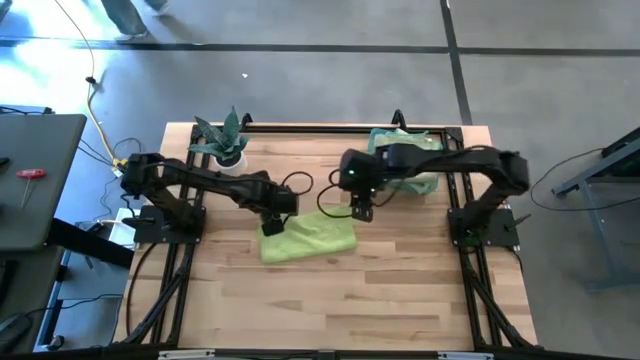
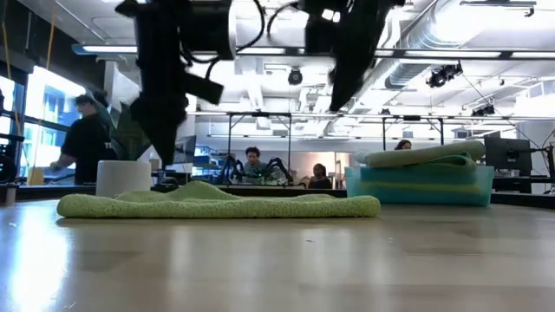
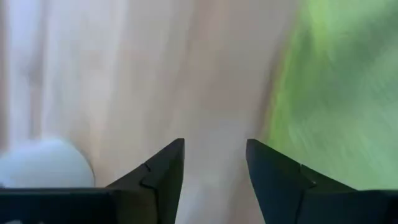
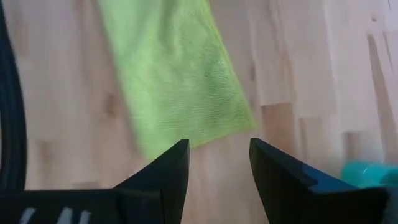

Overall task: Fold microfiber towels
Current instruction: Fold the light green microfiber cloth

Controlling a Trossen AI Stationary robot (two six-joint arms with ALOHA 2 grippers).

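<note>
A wooden table is seen from above, with two dark robot arms reaching in toward its middle. A lime green towel lies flat on the wood, folded into a long strip.

The left gripper hangs just above the towel's left end. In its wrist view the two dark fingers stand apart with bare wood showing in the gap between them. Nothing is held. The green cloth lies off to one side of the jaws, not between them, and a white rounded shape, blurred, sits to the other side.

The right gripper hangs well above the towel's right end, near its far corner. Its fingers are also parted and empty, with only wood in the gap. The edge of the green towel lies just ahead of the fingertips, and it is not gripped.

From table height, the towel shows as a low, flat band with a slight hump in the middle. Both arms come down from above it, and neither gripper visibly touches the cloth.

Beyond the right gripper, at the back right of the table, a teal bin holding folded pale green cloth rests on the wood. Beyond the left gripper, at the back left, stands a small spiky plant in a white pot. People are seen in the room behind the table.
</note>
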